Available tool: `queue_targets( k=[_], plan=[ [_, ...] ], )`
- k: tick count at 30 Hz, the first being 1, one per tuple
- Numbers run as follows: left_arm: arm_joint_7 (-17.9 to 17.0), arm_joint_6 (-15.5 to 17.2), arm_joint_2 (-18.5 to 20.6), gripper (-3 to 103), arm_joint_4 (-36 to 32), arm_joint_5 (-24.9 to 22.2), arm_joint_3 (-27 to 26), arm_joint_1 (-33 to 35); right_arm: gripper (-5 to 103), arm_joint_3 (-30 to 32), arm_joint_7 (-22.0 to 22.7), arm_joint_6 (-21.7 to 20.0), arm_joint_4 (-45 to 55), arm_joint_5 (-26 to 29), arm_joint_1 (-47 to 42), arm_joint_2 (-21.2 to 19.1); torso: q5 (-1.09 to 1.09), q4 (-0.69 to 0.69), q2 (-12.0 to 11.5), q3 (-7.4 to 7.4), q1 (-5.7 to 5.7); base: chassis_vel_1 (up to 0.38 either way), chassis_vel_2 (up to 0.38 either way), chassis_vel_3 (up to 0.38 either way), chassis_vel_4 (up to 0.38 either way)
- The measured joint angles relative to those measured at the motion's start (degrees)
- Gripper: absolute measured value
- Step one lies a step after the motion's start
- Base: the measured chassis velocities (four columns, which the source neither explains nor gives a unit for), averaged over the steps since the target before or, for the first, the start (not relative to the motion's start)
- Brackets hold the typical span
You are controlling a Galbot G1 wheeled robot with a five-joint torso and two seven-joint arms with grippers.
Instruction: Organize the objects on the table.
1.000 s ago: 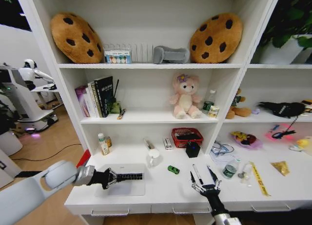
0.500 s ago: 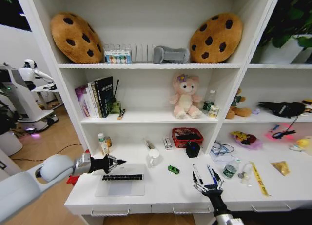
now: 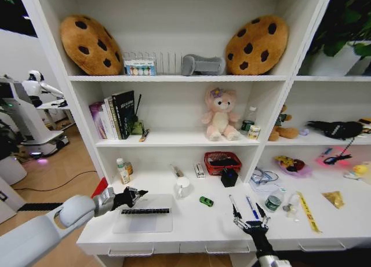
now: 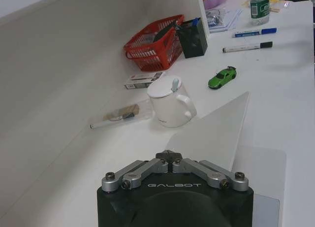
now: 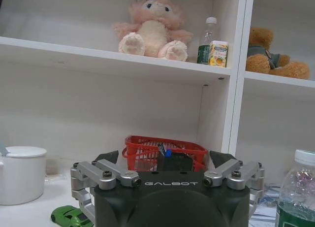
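Laptop [image 3: 143, 216] lies on the table [image 3: 197, 223], its lid seemingly low, right of the left gripper [image 3: 134, 194], whose fingers are pressed together. Right gripper [image 3: 251, 222], fingers apart, hovers near the pens [image 3: 251, 208].

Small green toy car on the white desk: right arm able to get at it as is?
Probably yes. The green toy car sits alone on the desk, and the open right gripper hovers near the front edge with only a pen lying between them.

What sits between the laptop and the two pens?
The green toy car sits on the table between the laptop and the pens, seen in the head view.
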Motion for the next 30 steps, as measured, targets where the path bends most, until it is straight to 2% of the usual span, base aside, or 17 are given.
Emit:
queue_targets(
  k=[14, 16, 19, 20, 21, 22, 23, 24, 25, 26, 29, 30],
  plan=[
    [1.5, -1.0, -2.8, 0, 1.1, 6.3, -0.6, 7.5, 100, 0.0, 0.0, 0.8, -1.2, -0.7, 0.1, 1.2, -0.01, 0.01, 0.0, 0.0, 0.0, 0.0, 0.0, 0.0, 0.0],
    [1.5, -1.3, -3.1, 0, 1.2, 6.4, -1.1, 7.9, 100, 0.0, 0.0, 0.8, -1.2, -0.7, 0.1, 1.2, -0.01, 0.02, 0.0, 0.0, 0.0, 0.0, 0.0, 0.0, 0.0],
    [0.1, -1.5, -3.2, 0, 0.6, 3.7, -2.3, 7.2, 100, -0.1, 0.1, 0.8, -0.6, -0.8, 0.0, 1.3, -0.02, 0.02, 0.0, 0.0, 0.0, 0.0, 0.0, 0.0, 0.0],
    [-1.5, -1.5, -3.3, 0, 0.1, 1.3, -3.3, 6.3, 100, -0.2, 0.2, 0.7, -0.2, -0.9, 0.0, 1.3, 0.0, 0.01, 0.0, 0.0, 0.0, 0.0, 0.0, 0.0, 0.0],
    [-5.6, -1.5, -3.6, 0, -0.4, -3.0, -4.4, 5.2, 100, -0.4, 0.7, 0.3, 0.3, -0.9, 0.0, 1.2, 0.0, -0.01, 0.0, 0.0, 0.0, 0.0, 0.0, 0.0, 0.0],
    [-5.6, -1.5, -3.6, 0, -0.4, -3.0, -4.4, 5.2, 100, -0.4, 0.7, 0.3, 0.3, -0.9, 0.0, 1.2, 0.0, -0.01, 0.0, 0.0, 0.0, 0.0, 0.0, 0.0, 0.0],
    [-9.6, -1.2, -3.9, 0, -0.7, -6.8, -5.1, 4.6, 100, -0.5, 1.0, 0.0, 0.7, -0.9, 0.0, 1.0, 0.01, -0.02, 0.0, 0.0, 0.0, 0.0, 0.0, 0.0, 0.0],
    [-15.2, -0.5, -4.7, 0, -1.0, -12.1, -6.2, 4.2, 100, -0.7, 1.5, -0.6, 1.2, -0.8, 0.0, 0.8, 0.01, -0.01, 0.0, 0.0, 0.0, 0.0, 0.0, 0.0, 0.0],
    [-18.6, 0.0, -5.5, 0, -1.1, -15.1, -7.2, 4.2, 100, -0.8, 1.9, -0.9, 1.5, -0.6, 0.0, 0.6, 0.01, -0.01, 0.0, 0.0, 0.0, 0.0, 0.0, 0.0, 0.0],
    [-18.6, 0.0, -5.5, 0, -1.1, -15.1, -7.2, 4.2, 100, -0.8, 1.9, -0.9, 1.5, -0.6, 0.0, 0.6, 0.01, -0.01, 0.0, 0.0, 0.0, 0.0, 0.0, 0.0, 0.0],
    [-26.1, 0.6, -8.9, 0, -0.8, -19.1, -10.1, 6.1, 100, -0.5, 2.3, -1.5, 2.3, 0.4, -0.6, 0.0, 0.0, 0.05, 0.0, 0.0, 0.0, 0.0, 0.0, 0.0, 0.0],
    [-26.1, 0.6, -8.9, 0, -0.8, -19.1, -10.1, 6.1, 100, -0.5, 2.3, -1.5, 2.3, 0.4, -0.6, 0.0, 0.0, 0.05, 0.0, 0.0, 0.0, 0.0, 0.0, 0.0, 0.0]
  ],
)
